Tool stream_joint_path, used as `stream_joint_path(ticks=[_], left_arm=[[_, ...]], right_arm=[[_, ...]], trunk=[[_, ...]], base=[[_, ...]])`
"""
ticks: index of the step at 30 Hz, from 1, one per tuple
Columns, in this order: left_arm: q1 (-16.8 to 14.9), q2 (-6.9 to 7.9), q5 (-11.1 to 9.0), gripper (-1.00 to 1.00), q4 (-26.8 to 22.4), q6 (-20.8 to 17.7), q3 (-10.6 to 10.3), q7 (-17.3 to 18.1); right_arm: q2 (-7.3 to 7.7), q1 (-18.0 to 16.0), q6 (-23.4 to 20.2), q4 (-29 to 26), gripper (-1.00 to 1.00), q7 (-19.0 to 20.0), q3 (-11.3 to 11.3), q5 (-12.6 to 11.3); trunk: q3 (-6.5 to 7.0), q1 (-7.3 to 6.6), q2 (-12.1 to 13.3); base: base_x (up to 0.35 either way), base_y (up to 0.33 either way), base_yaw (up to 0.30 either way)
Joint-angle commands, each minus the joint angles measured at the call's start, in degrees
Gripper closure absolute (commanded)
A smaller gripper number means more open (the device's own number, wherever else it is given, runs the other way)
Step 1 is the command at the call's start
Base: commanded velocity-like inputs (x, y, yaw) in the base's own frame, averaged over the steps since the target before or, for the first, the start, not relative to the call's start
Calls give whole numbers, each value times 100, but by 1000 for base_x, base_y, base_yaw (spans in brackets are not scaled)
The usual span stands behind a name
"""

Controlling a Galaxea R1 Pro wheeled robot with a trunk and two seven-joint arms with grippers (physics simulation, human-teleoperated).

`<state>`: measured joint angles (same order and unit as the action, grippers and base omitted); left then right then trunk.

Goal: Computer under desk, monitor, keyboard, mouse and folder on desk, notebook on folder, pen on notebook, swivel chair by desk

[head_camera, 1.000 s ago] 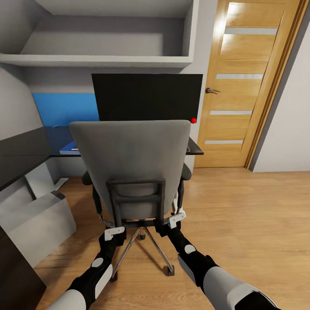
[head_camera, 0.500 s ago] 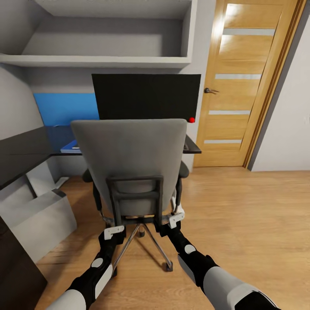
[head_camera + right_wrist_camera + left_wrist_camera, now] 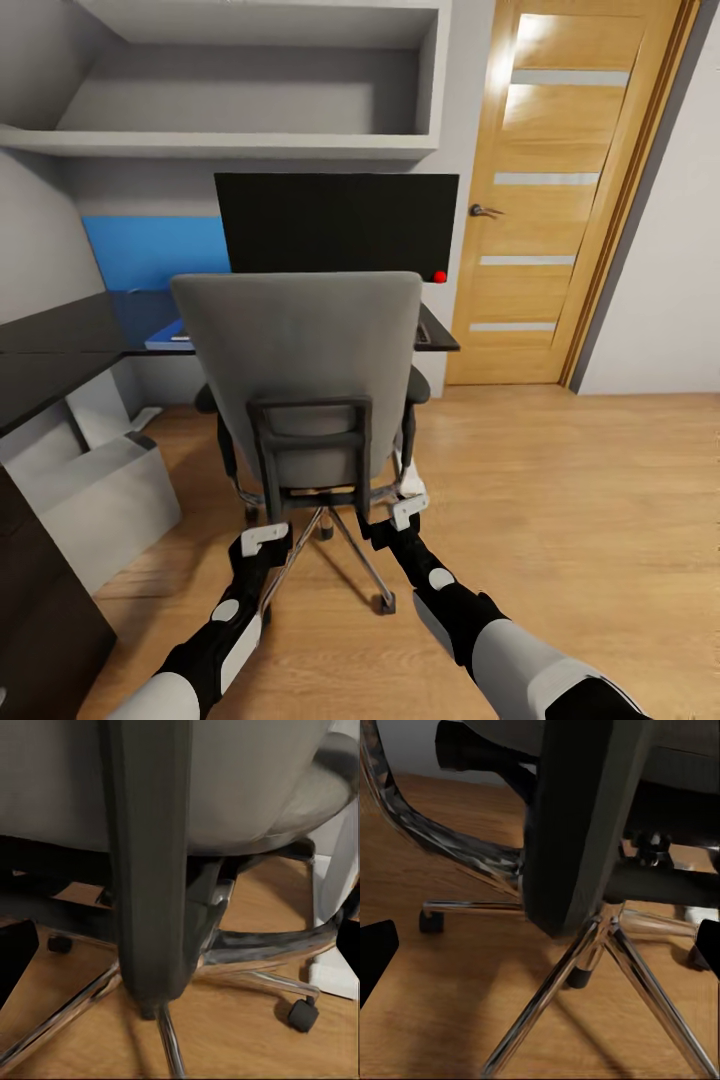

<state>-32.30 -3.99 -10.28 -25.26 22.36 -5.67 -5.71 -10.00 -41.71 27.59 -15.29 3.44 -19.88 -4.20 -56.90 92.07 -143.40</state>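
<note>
The grey swivel chair (image 3: 300, 350) stands with its back to me, in front of the black desk (image 3: 60, 345). The wide black monitor (image 3: 335, 220) stands on the desk behind it. A corner of the blue folder (image 3: 165, 340) lies on the desk left of the chair. The light grey computer (image 3: 100, 500) sits low at the left, under the desk. My left gripper (image 3: 264, 538) (image 3: 540, 945) and right gripper (image 3: 407, 508) (image 3: 180, 945) are open just behind the chair's black back frame (image 3: 574, 817) (image 3: 150, 870). The chair back hides most of the keyboard, mouse, notebook and pen.
A blue panel (image 3: 155, 250) lines the wall behind the desk, under grey shelves (image 3: 230, 140). A wooden door (image 3: 560, 200) is at the right, with open wooden floor (image 3: 560, 500) before it. The chair's chrome star base (image 3: 345, 560) (image 3: 585, 967) spreads near my grippers.
The chair has stayed in place at the desk while I backed away a little, with both grippers drawing back from its frame. The view has shifted slightly with the robot.
</note>
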Motion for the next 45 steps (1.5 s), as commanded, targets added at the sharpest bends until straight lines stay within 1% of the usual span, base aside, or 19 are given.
stream_joint_path(ticks=[1,12,18,24,25,28,32,33,34,35,37,38,39,40,41,42,45], left_arm=[[-4,6,-44,-100,3,22,-49,-44],[-4,16,-51,-100,10,23,-42,-46],[-4,141,-65,-100,83,7,-42,-52],[-4,220,-63,-100,244,16,-42,-52],[-4,228,-65,-100,275,17,-41,-52],[-4,279,-74,-100,385,21,-40,-56],[-4,351,-93,-100,548,22,-35,-66],[-4,371,-112,-100,590,22,-34,-69],[-4,415,-174,-100,700,22,-33,-71],[-4,452,-271,-100,847,27,-32,-68],[-4,477,-395,-100,1013,40,-32,-61],[-4,498,-524,-100,1177,66,-32,-40],[-4,506,-581,-100,1250,78,-32,-18],[-4,518,-671,-100,1384,101,-31,56],[-4,524,-704,-100,1451,112,-31,110],[-4,541,-754,-100,1596,144,-31,251],[-4,593,-796,-100,1862,228,-31,519]], right_arm=[[0,-4,20,8,-100,32,-7,-45],[0,-5,26,11,-100,25,-7,-44],[0,-5,36,89,-100,18,5,-45],[0,-5,23,148,-100,2,15,-42],[0,-5,22,185,-100,2,16,-41],[0,-6,30,578,-100,-2,24,-43],[0,-5,36,862,-100,-7,29,-52],[27,-5,36,917,-100,-7,30,-58],[51,-3,36,935,-100,-4,32,-61],[91,2,36,964,-100,-1,33,-65],[117,8,33,984,-100,-1,35,-67],[138,19,30,998,-100,-1,35,-69],[145,27,30,1008,-100,-1,36,-69],[157,46,29,1041,-100,-1,36,-84],[162,59,28,1070,-100,-1,36,-104],[169,89,29,1148,-100,1,36,-171],[176,125,32,1296,-100,16,35,-347]], trunk=[[-5,-4,-2],[-5,-4,-2],[-5,-4,-2],[-5,-4,-2],[-5,-4,-2],[-5,-4,-2],[-5,-4,-2],[-5,-4,-2],[-5,-4,-2],[-5,-4,-2],[-5,-4,-2],[-5,-4,-2],[-5,-4,-2],[-5,-4,-2],[-5,-4,-2],[-5,-4,-2],[-5,-4,-2]], base=[[-269,-75,0],[-298,-87,0],[-308,-97,0],[-303,-140,0],[-297,-168,0],[-296,-175,0],[-289,-178,0],[-249,-163,0],[-237,-158,0],[-215,-150,0],[-187,-139,0],[-117,-90,0],[-94,-72,0],[-60,-46,0],[-48,-37,0],[-31,-24,0],[-20,-15,0]])
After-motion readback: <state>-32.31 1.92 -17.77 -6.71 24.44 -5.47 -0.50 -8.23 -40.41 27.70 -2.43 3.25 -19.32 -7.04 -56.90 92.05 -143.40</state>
